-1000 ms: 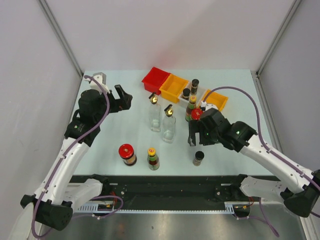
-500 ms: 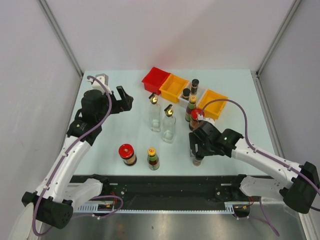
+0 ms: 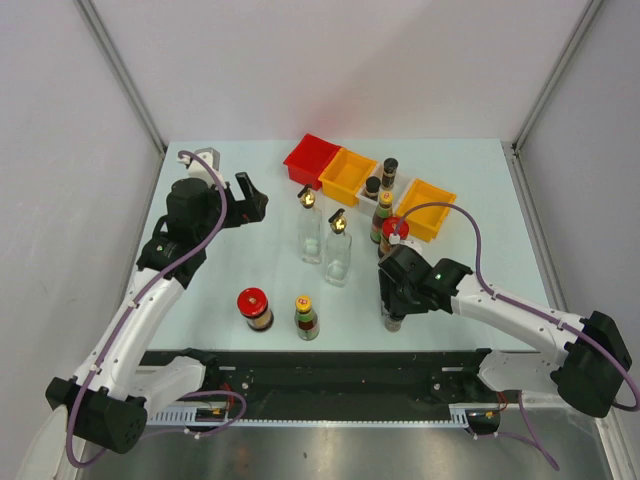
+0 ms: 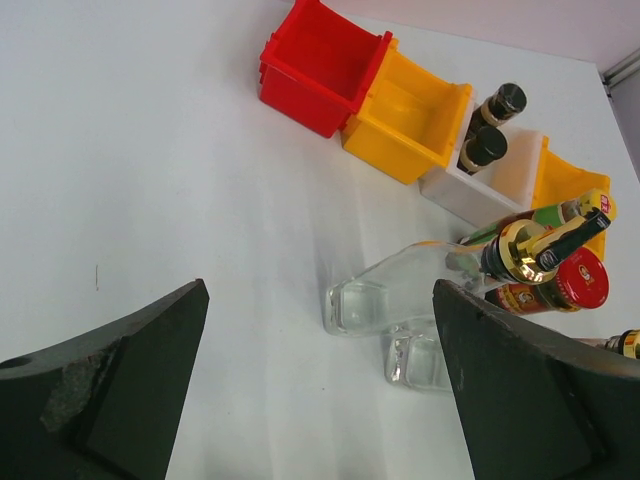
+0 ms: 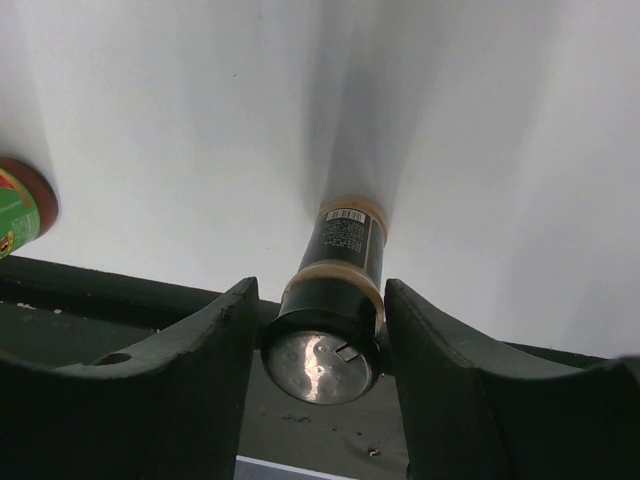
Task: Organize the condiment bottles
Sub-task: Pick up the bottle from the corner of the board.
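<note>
My right gripper [image 3: 392, 306] [image 5: 320, 300] is shut on the cap of a black-capped shaker [image 3: 394, 322] [image 5: 345, 250], which stands upright near the table's front edge. My left gripper [image 3: 246, 196] [image 4: 320, 290] is open and empty at the back left, above the table. Two clear glass bottles with gold spouts [image 3: 310, 228] [image 3: 338, 252] [image 4: 420, 285] stand mid-table. A red-lidded jar [image 3: 254, 306] and a yellow-capped sauce bottle [image 3: 306, 318] stand front left. A second red-lidded jar [image 3: 391, 229] and a second sauce bottle [image 3: 383, 214] stand by the bins. Two more shakers [image 3: 389, 172] [image 3: 372, 186] stand in the white bin.
A row of bins lies at the back: red [image 3: 311, 160], orange [image 3: 346, 176], white [image 4: 520, 175], orange [image 3: 430, 200]. The black rail [image 3: 320, 375] runs just in front of the front edge, close to the held shaker.
My right gripper has come forward and down from beside the red-lidded jar onto the front shaker and closed on its cap. My left arm barely shifted.
</note>
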Controlling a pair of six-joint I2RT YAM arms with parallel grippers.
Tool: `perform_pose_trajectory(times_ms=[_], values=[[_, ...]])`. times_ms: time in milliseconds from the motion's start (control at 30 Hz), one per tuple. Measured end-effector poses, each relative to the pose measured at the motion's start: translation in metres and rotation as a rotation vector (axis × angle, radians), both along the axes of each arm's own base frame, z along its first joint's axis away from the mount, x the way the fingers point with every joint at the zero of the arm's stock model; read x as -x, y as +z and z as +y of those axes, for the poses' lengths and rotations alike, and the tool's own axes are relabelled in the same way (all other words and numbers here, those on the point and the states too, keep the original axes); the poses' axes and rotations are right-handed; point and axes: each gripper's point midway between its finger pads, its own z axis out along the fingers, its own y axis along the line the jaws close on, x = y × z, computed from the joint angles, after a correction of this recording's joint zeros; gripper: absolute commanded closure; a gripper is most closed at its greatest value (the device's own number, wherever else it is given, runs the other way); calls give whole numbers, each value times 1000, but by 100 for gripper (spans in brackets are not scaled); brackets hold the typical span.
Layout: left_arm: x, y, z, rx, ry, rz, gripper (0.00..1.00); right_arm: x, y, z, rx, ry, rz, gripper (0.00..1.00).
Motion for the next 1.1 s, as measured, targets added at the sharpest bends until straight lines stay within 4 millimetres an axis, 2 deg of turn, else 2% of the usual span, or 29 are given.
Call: perform_pose_trajectory(times_ms=[200, 333, 400, 500, 533, 600, 633, 700, 733, 800, 933, 1033, 1100], values=[[0, -1, 0, -1, 0, 4, 0, 2, -3, -2, 9, -16, 14, 42], [-1, -2, 0, -1, 0, 4, 0, 4, -5, -4, 19, -23, 22, 32], [-1, -2, 0, -2, 0, 5, 0, 6, -6, -6, 26, -24, 30, 32], [0, -2, 0, -2, 0, 6, 0, 9, -7, -7, 36, -22, 36, 42], [0, -2, 0, -2, 0, 6, 0, 9, -8, -8, 39, -26, 37, 51], [0, -3, 0, -2, 0, 7, 0, 10, -8, -9, 42, -26, 38, 63], [0, -3, 0, -2, 0, 7, 0, 10, -8, -10, 48, -29, 36, 75], [0, -3, 0, -2, 0, 8, 0, 10, -8, -11, 49, -39, 32, 87], [0, -3, 0, -2, 0, 8, 0, 9, -8, -11, 49, -40, 31, 96], [0, -5, 0, -3, 0, 11, 0, 9, -7, -12, 48, -44, 28, 100], [0, -5, 0, -4, 0, 12, 0, 8, -1, -15, 44, -56, 5, 100], [0, -5, 0, -4, 0, 12, 0, -1, 16, -20, 31, -80, -32, 100], [0, -5, 0, -4, 0, 12, 0, -14, 37, -24, 11, -108, -76, 100]])
